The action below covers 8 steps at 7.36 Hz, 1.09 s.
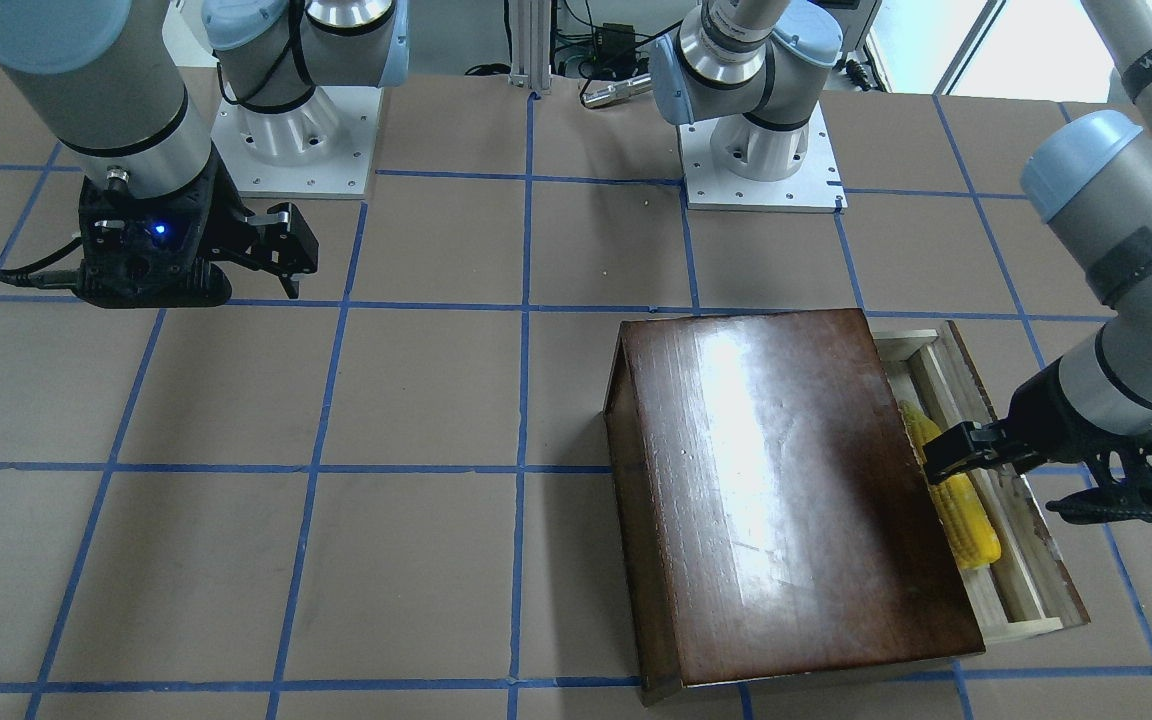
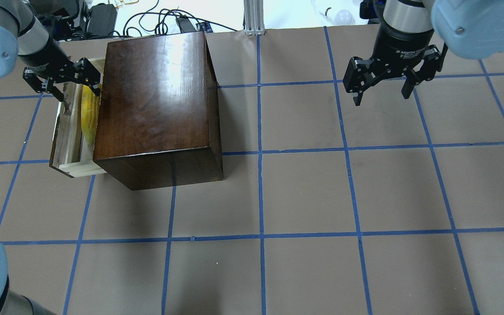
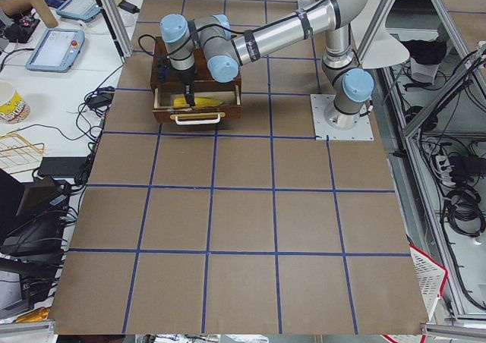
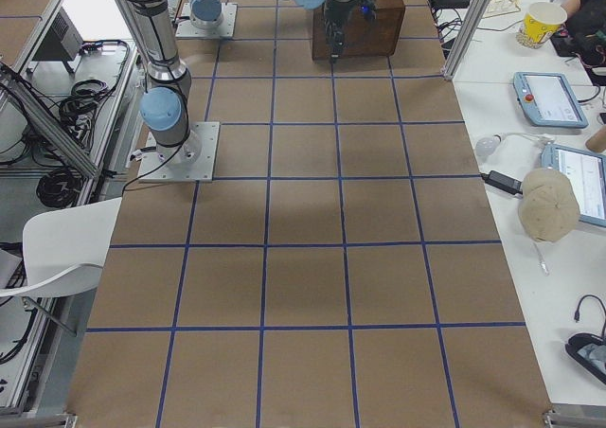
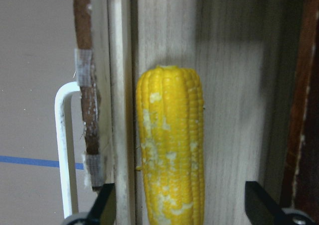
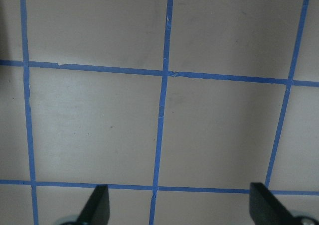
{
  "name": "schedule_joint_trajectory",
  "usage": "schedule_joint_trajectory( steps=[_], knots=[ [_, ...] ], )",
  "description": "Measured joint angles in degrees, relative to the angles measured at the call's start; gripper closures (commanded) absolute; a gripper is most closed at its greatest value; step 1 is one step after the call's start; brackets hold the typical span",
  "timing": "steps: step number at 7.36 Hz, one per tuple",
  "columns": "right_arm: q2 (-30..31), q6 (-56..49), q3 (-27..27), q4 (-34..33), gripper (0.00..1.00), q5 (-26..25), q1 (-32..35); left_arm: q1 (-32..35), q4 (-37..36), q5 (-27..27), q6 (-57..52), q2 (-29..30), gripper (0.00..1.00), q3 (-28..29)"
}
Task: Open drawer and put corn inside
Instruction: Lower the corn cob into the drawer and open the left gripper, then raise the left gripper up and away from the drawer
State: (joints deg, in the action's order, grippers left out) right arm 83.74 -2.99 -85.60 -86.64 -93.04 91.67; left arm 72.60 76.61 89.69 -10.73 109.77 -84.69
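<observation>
Brown gridded table (image 2: 304,192) holds the box (image 2: 155,96), its drawer (image 5: 234,85) pulled out, corn (image 5: 172,145) lying lengthwise inside directly under the left gripper (image 2: 75,89), spread wide and seemingly clear of it (right gripper (image 2: 381,98), also spread, hangs well apart).

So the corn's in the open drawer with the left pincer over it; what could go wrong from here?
1. The left pincer is open astride the corn, with one finger over the front wall of the drawer; a skewed retreat might snag it.
2. The corn lies loose against that wall, so a knock could roll it.
</observation>
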Motion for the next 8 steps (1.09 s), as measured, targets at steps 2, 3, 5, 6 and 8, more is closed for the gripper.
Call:
schedule_joint_trajectory(
  steps=[2, 3, 5, 6, 8],
  knots=[
    [-0.03, 0.0, 0.0, 0.06, 0.0, 0.02, 0.03, 0.43, 1.22, 0.07, -0.19, -1.45, 0.0, 0.43],
    [-0.03, 0.0, 0.0, 0.05, 0.0, 0.01, 0.03, 0.95, 3.04, -0.16, -0.17, -2.97, 0.0, 0.82],
    [-0.04, 0.0, 0.0, -0.01, 0.0, 0.04, 0.02, 5.74, 5.95, -0.51, 0.56, -7.09, 0.0, 1.07],
    [-0.02, 0.0, 0.0, -0.01, 0.0, 0.04, 0.03, 9.24, 7.42, -0.5, 1.81, -9.02, 0.0, 1.02],
    [0.0, 0.0, 0.0, -0.02, 0.0, 0.05, 0.03, 15.17, 9.7, -0.53, 5.75, -12.22, 0.0, 0.83]
  ],
)
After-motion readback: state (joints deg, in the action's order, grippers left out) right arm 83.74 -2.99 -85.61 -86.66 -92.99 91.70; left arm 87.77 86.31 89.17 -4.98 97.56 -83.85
